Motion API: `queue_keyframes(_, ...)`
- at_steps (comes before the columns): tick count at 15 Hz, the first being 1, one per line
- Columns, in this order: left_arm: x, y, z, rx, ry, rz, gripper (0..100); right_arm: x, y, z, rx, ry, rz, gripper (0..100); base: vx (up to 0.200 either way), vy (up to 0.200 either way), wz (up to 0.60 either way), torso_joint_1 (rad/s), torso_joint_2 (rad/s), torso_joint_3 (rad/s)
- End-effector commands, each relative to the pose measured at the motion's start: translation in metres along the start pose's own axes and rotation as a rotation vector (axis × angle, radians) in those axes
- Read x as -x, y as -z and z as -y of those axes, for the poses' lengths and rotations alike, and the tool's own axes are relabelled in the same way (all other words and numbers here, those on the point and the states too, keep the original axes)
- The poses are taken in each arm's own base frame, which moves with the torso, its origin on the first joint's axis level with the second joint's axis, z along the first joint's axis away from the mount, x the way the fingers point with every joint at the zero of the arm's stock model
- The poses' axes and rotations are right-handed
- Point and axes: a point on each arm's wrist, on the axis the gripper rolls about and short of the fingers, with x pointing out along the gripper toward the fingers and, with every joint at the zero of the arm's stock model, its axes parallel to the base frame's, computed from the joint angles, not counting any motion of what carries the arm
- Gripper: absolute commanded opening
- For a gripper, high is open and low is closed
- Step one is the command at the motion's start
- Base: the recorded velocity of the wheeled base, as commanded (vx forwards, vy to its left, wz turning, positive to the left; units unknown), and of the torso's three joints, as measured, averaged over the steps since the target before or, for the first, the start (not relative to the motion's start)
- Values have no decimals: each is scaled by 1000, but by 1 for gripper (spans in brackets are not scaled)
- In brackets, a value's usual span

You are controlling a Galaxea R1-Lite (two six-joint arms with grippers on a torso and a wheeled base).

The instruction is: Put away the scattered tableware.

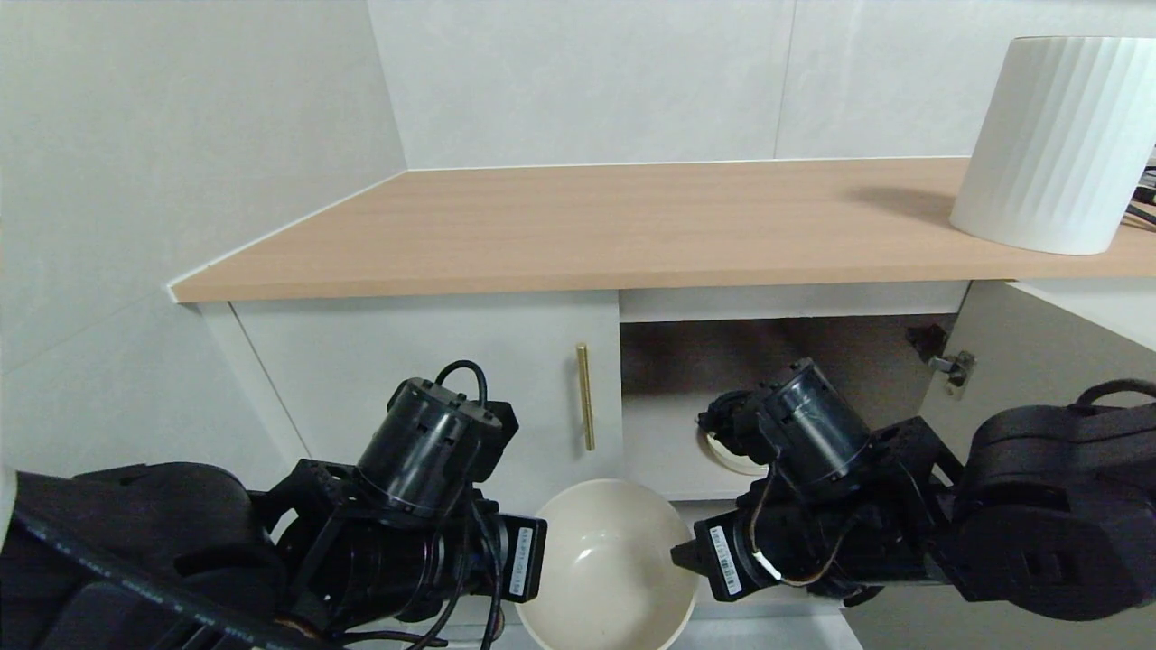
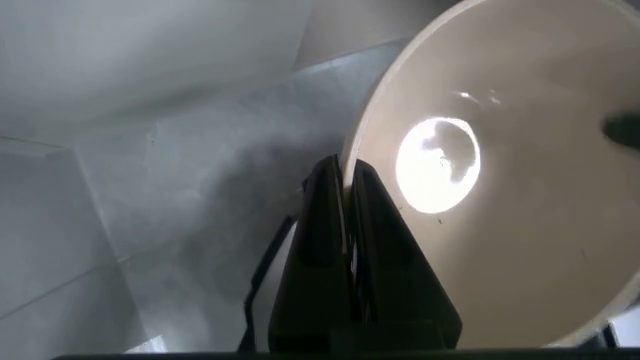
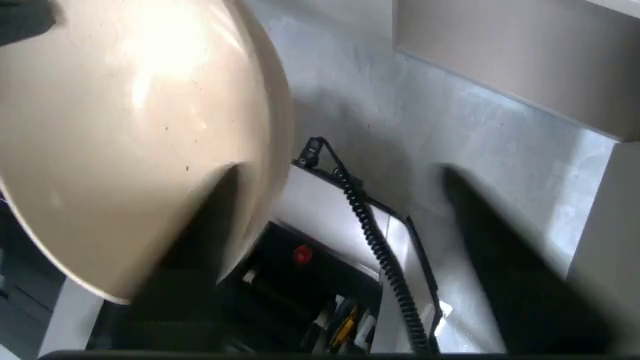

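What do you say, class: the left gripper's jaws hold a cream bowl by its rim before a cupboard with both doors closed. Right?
Wrong on the doors. The head view shows the left door closed but the right door swung open. The left gripper does hold the cream bowl by its rim.

1. In the head view the light is bright, even and diffuse, falling from overhead. The counter (image 1: 587,226) is lit flatly.
2. Far beyond the right tool (image 1: 684,555), the white ribbed container (image 1: 1052,135) casts a soft shadow on the counter toward the robot's left.
3. The open cupboard (image 1: 786,352) ahead of the right tool is dim, darkest just under the counter.
4. Just past the left tool (image 2: 347,175), the bowl (image 2: 500,170) carries a washed-out white glare patch on its floor.
5. The left tool's fingers (image 2: 322,235) show as near-black silhouettes.
6. Beside the right tool, the bowl's inside is overexposed, and that tool's fingers (image 3: 510,250) are dark, blurred shapes.
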Motion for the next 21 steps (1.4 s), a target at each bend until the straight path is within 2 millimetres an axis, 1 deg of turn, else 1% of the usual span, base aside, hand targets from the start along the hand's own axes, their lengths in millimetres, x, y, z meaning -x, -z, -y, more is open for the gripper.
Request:
queue_keyframes(1, -1, 1, 0, 0, -4, -6, 0, -4, 2, 1, 2, 8, -14, 0, 0, 0, 0, 0, 0, 0)
queue_keyframes(7, -3, 2, -1, -1, -10, -14, 0, -4, 2, 1, 3, 9, -16, 0, 0, 0, 0, 0, 0, 0)
queue_keyframes(8, -4, 2, -1, -2, -10, -15, 100, -4, 2, 0, 4, 8, -16, 0, 0, 0, 0, 0, 0, 0)
queue_keyframes(14, -4, 0, 0, 7, -7, -7, 100, -5, 3, 1, 4, 11, -19, 0, 0, 0, 0, 0, 0, 0)
queue_keyframes(17, 0, -3, -1, 22, -2, 15, 100, -7, 4, 1, 2, 16, -26, 0, 0, 0, 0, 0, 0, 0)
queue_keyframes(18, 6, -9, -2, 59, 6, 43, 100, -13, 5, 4, -2, 33, -40, 0, 0, 0, 0, 0, 0, 0)
queue_keyframes(21, 8, -12, -5, 83, 4, 55, 100, -48, 1, 38, -86, 192, 4, 0, 0, 0, 0, 0, 0, 0)
